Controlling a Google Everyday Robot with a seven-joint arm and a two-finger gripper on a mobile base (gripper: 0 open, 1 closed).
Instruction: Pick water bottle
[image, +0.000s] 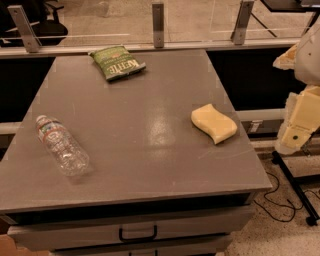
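Note:
The water bottle (62, 146) is a small clear crinkled plastic bottle that lies on its side near the left front of the grey table (150, 100). Its white cap points to the far left, and a thin label band with red sits near the neck. My gripper (299, 125) hangs at the right edge of the view, beyond the table's right side and far from the bottle. It holds nothing that I can see.
A green chip bag (117, 62) lies at the table's far side. A yellow sponge (214, 123) lies toward the right. A glass railing with metal posts (158, 24) runs behind the table. Drawers with a handle (137, 234) sit below the front edge.

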